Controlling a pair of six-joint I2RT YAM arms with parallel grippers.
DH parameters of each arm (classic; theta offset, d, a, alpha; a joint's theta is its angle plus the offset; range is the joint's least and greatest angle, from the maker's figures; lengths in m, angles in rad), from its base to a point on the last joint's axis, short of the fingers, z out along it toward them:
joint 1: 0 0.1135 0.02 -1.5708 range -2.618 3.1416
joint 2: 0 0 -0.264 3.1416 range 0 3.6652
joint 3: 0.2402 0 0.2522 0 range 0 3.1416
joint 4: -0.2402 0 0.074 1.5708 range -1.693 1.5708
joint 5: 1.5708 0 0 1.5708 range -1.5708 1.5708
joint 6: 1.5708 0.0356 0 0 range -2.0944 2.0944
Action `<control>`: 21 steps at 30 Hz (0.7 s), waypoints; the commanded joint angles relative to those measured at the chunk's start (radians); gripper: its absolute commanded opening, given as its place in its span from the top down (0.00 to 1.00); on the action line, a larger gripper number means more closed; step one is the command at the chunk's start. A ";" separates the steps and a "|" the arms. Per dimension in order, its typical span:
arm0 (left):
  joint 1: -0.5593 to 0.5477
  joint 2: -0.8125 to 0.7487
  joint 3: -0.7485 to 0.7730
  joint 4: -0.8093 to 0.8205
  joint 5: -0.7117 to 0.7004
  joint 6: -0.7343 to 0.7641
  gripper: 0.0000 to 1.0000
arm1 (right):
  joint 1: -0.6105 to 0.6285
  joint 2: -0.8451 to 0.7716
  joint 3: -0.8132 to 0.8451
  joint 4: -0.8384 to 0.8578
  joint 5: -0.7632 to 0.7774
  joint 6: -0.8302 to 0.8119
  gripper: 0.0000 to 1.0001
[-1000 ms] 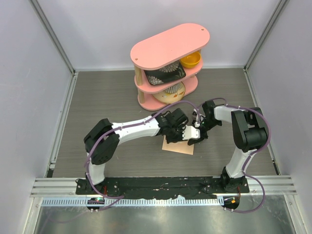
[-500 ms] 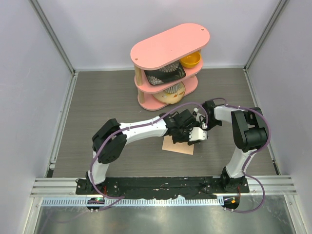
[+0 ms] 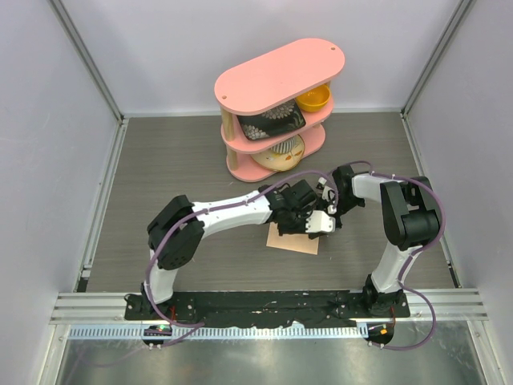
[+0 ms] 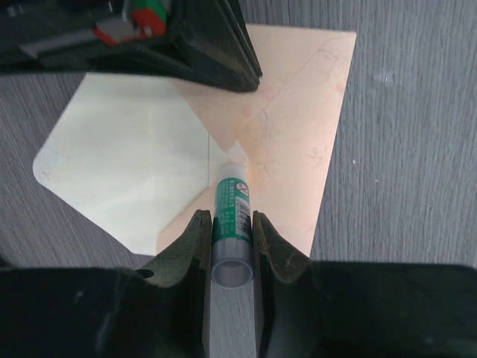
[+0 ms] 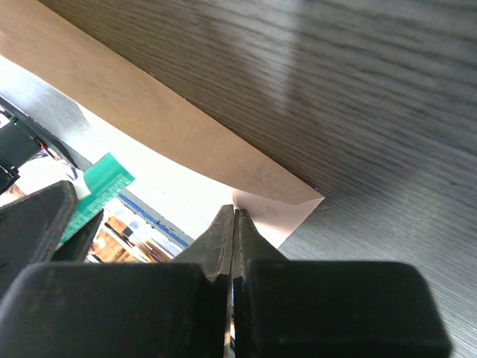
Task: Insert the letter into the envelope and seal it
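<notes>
The peach-tan envelope lies flat on the table, and in the left wrist view its seamed side faces up. A pale cream flap-shaped surface with a rounded point spreads to its left. I cannot tell whether that is the letter or the inner face of the flap. My left gripper is shut on a green glue stick, whose white tip rests at the fold. My right gripper is shut and empty, its tips pressing down on the envelope.
A pink three-tier shelf stands behind the grippers, holding a yellow bowl, a dark patterned plate and a patterned bowl. Grey walls close in the wooden table on the left, right and back.
My left arm has reached a little further right, carrying the glue stick over the envelope. The right gripper and the envelope have stayed where they were.
</notes>
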 commanded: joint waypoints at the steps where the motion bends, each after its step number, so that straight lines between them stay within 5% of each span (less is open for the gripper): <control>1: -0.025 0.079 0.096 -0.025 0.003 -0.009 1.00 | 0.011 0.027 -0.025 0.088 0.154 -0.025 0.99; 21: -0.026 0.029 0.049 -0.052 -0.003 0.019 1.00 | 0.011 0.022 -0.027 0.085 0.159 -0.023 0.99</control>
